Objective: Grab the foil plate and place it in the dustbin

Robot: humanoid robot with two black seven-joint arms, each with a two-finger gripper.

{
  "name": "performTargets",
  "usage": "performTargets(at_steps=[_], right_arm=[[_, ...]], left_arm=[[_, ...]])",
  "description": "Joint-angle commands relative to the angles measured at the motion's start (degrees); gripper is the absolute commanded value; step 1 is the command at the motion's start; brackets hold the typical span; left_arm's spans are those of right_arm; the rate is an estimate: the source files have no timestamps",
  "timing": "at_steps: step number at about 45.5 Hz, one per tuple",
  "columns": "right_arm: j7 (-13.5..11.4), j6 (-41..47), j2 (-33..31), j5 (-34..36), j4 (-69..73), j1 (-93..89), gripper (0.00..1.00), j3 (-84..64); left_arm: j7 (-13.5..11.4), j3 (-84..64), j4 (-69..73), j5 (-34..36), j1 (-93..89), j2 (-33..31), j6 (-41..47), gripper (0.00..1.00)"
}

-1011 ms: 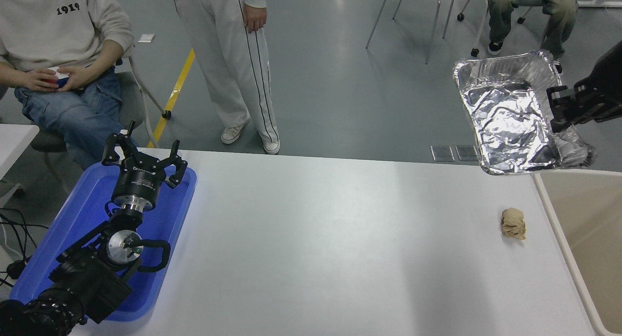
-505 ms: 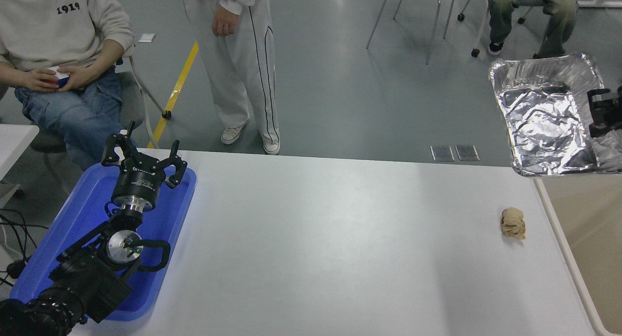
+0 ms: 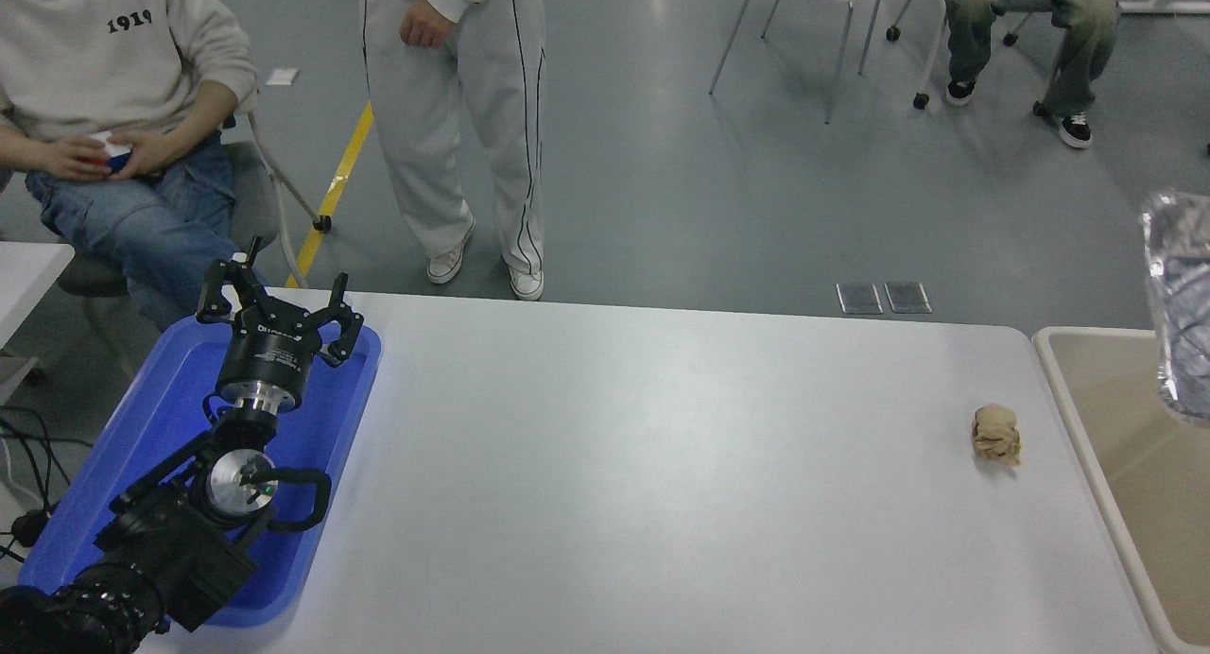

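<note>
Foil plate [image 3: 1178, 304] visible only as a silver, crinkled sliver at the far right edge, most of it cut off by the frame. Raised above the dustbin [image 3: 1068, 389], whose cream rim and tan inside fill the right side beside the table's right end. Overlapping the bin's opening in this view, so likely hanging over it rather than resting inside; contact with the bin's wall not possible to judge from this angle.

Judged well advanced: plate off the table and carried to the bin. Left to do, by the look of it: letting go so that the plate drops in, then pulling the arm clear.

Right gripper out of view, so width of its jaws and grip on the plate impossible to tell. Presumably holding the plate beyond the frame edge, since nothing else in sight supports it.

Left gripper [image 3: 280, 306] parked at the near left over the blue tray [image 3: 142, 437], fingers spread wide, nothing between them.

Crumpled tan paper ball [image 3: 997, 434] lying on the white table [image 3: 614, 484] near the bin's rim, apart from it and from the plate. People standing and sitting on the far side, away from the table's edge.
</note>
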Motion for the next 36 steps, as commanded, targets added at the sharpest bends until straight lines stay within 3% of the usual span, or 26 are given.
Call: performTargets(at_steps=[1,16,26,36], right_arm=[[0.1,0.0,-3.7,-1.0,-4.9,-5.4,0.0,-1.2],[0.1,0.0,-3.9,-0.2,-9.2,-15.8,0.0,2.2],[0.1,0.0,-3.9,2.5,-13.7,-31.6,0.0,13.4],[0.0,-14.9,-3.6,6.1,-16.9,-50.4,0.0,25.9]], left_arm=[[0.0,0.0,0.1,0.0,0.0,0.0,0.0,1.0],[0.0,0.0,0.0,0.1,-0.1,0.0,0.0,1.0],[0.0,0.0,0.0,0.1,-0.1,0.0,-0.1,1.0],[0.1,0.0,0.0,0.1,-0.1,-0.1,0.0,1.0]])
